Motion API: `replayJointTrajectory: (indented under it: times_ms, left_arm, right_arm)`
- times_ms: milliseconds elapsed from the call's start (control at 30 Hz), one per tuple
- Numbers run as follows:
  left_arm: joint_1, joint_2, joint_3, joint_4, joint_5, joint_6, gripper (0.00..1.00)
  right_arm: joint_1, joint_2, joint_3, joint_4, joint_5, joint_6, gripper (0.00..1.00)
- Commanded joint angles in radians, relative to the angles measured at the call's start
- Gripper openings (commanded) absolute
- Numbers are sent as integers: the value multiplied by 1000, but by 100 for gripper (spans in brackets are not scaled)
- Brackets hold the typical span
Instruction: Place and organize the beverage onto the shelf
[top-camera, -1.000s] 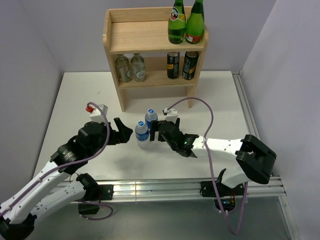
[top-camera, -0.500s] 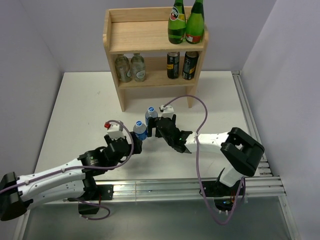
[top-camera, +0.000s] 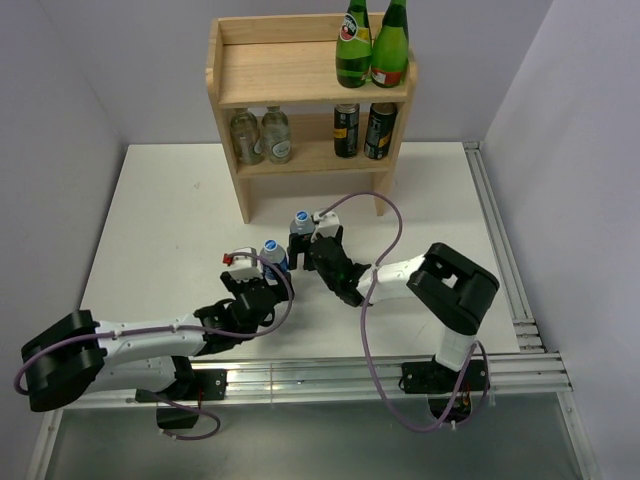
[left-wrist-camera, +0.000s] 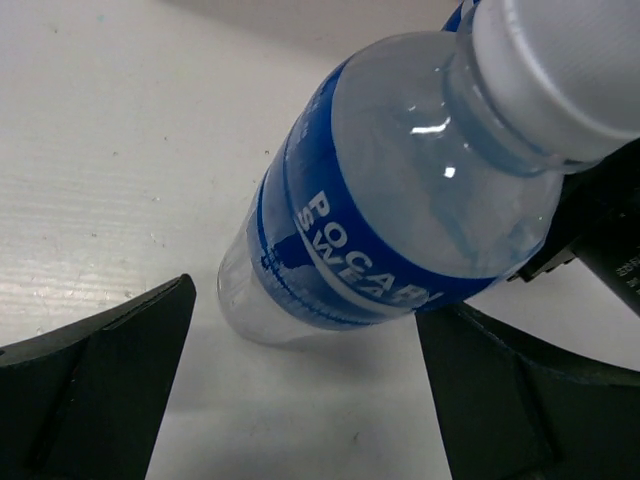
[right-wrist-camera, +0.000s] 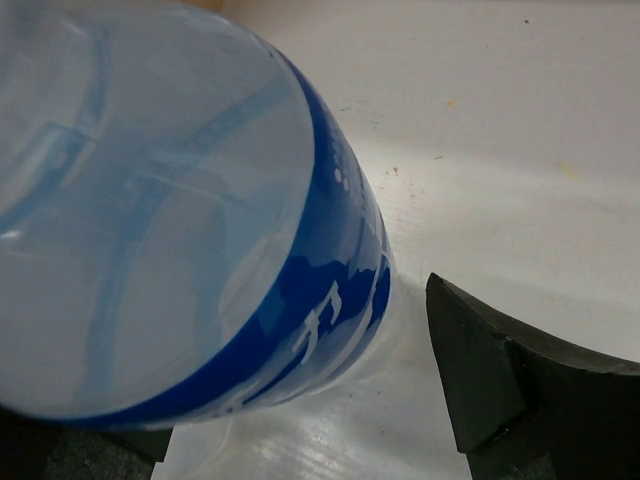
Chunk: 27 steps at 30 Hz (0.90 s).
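low left on white table (top-camera: 150, 220): left gripper (top-camera: 268, 282) spread wide, straddling upright pocari sweat bottle (top-camera: 272, 258), fingers (left-wrist-camera: 100, 380) clear of it. just right: second blue-capped bottle (top-camera: 301, 228) between right gripper (top-camera: 308, 248) prongs, parted too, one off the label, other mostly hidden. behind both, wooden shelf (top-camera: 228, 75) at table's far edge: two green glass bottles (top-camera: 353, 50) top right, two clear bottles (top-camera: 246, 138) lower left, two dark cans (top-camera: 346, 130) lower right.
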<state>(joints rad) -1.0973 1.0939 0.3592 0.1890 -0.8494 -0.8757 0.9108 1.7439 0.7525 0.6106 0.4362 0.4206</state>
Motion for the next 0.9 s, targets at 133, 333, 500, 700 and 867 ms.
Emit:
replayJointTrajectory:
  times_ms: [133, 333, 500, 700, 867]
  left_arm:
    - [2, 139, 0, 303, -92, 130, 99]
    - [74, 305, 18, 420, -62, 133, 99]
    - [132, 391, 17, 500, -54, 132, 74]
    - [154, 370, 14, 457, -69, 104, 1]
    - [155, 272, 26, 340, -59, 89, 0]
  right_arm:
    - [-6, 74, 39, 169, 41, -60, 95]
    - [-12, 129, 54, 215, 53, -71, 90]
    - [-27, 152, 62, 230, 44, -63, 23]
    - [-27, 93, 81, 143, 70, -65, 0]
    - [13, -107, 140, -26, 148, -121, 0]
